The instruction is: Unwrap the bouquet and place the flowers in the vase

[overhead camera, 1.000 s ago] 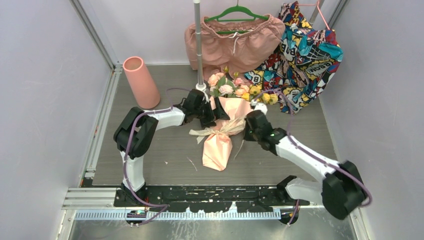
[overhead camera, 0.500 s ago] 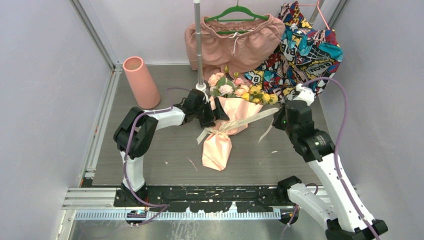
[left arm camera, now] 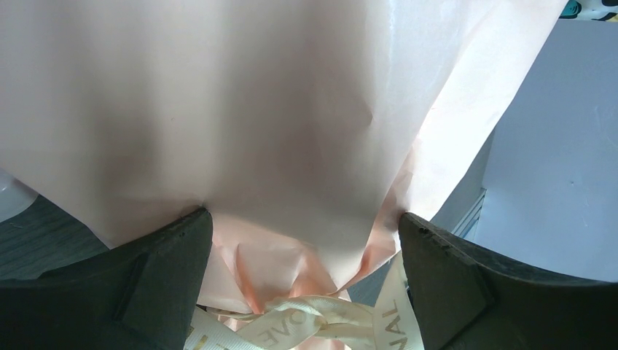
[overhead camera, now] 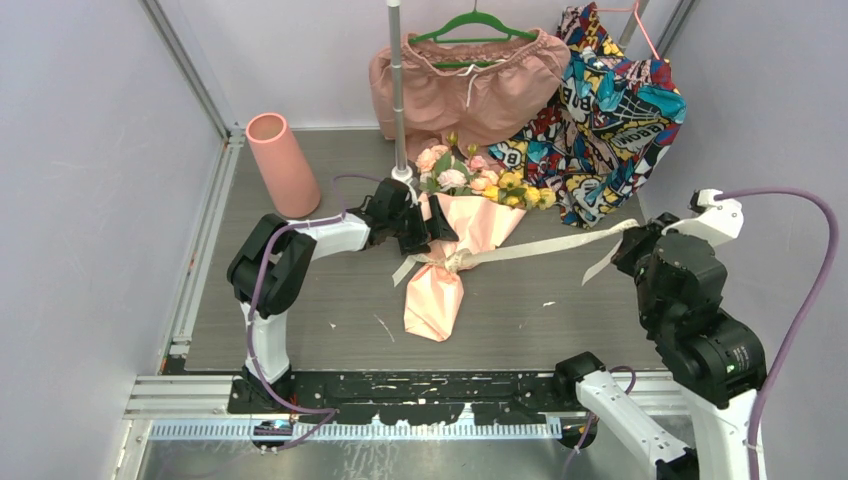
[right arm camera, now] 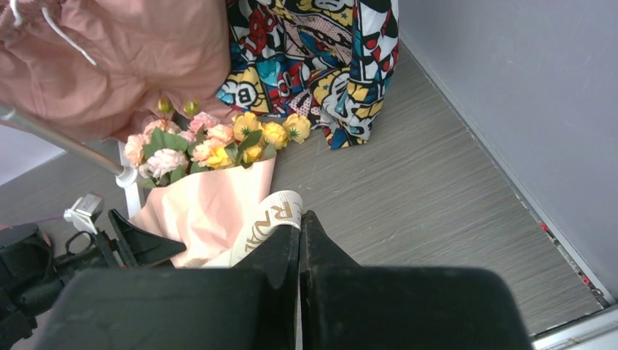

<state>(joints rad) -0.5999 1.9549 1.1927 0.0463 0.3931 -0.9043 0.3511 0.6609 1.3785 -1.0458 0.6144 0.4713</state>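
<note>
The bouquet [overhead camera: 448,262] lies mid-table in its pale pink paper cone [left arm camera: 255,109], the pink and yellow flowers [overhead camera: 475,182] pointing to the back. My left gripper [overhead camera: 425,226] is open, its fingers [left arm camera: 171,251] standing wide on either side of the cone just above the ribbon knot [left arm camera: 306,324]. My right gripper [overhead camera: 628,246] is shut on the cream ribbon [right arm camera: 271,219], which runs taut from the knot [overhead camera: 458,260] to the right. The salmon-pink vase [overhead camera: 283,165] stands upright at the back left, apart from both grippers.
A thin metal pole [overhead camera: 398,90] rises just left of the flowers. Pink shorts [overhead camera: 465,85] on a green hanger and a colourful printed garment [overhead camera: 605,110] hang at the back. The right wall is close to my right arm.
My right gripper has swung far to the right with the ribbon end; the bow's loop has pulled out into a long taut strip. The left gripper and bouquet have stayed put.
</note>
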